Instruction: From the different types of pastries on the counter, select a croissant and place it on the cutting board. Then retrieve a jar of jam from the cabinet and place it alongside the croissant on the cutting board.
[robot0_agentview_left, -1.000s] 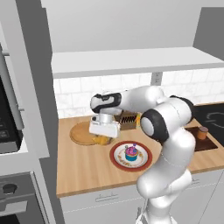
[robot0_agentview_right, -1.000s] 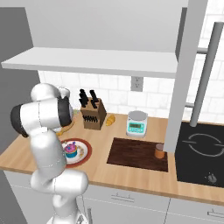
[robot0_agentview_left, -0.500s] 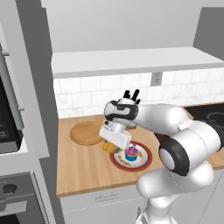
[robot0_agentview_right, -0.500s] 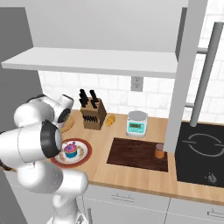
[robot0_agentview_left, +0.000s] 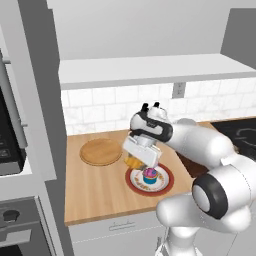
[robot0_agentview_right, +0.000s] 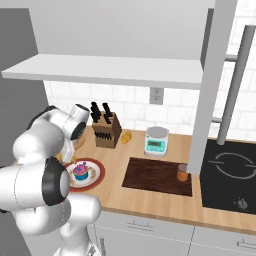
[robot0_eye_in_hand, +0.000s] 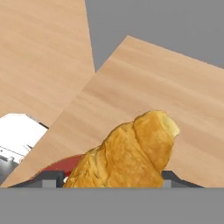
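Note:
My gripper (robot0_agentview_left: 136, 158) is shut on a golden croissant (robot0_agentview_left: 131, 163) and holds it just above the counter (robot0_agentview_left: 95, 185), at the left edge of the red-rimmed plate (robot0_agentview_left: 162, 186). In the hand view the croissant (robot0_eye_in_hand: 129, 155) sits between the dark fingertips (robot0_eye_in_hand: 49, 177). A cupcake (robot0_agentview_left: 150, 175) with pink and blue frosting stands on the plate. The dark brown cutting board (robot0_agentview_right: 157, 175) lies to the right of the plate. A second croissant (robot0_agentview_right: 126, 136) lies by the knife block. The wall cabinet's white shelf (robot0_agentview_right: 110, 70) hangs above.
A round pale wooden board (robot0_agentview_left: 101, 151) lies at the back left. A knife block (robot0_agentview_right: 106, 129) and a kitchen scale (robot0_agentview_right: 156, 141) stand along the wall. A small orange-brown jar (robot0_agentview_right: 182, 172) stands at the cutting board's right end, beside the black cooktop (robot0_agentview_right: 232, 175).
The arm has swung from over the round board toward the plate, carrying the croissant along. Its elbow has come forward and to the right.

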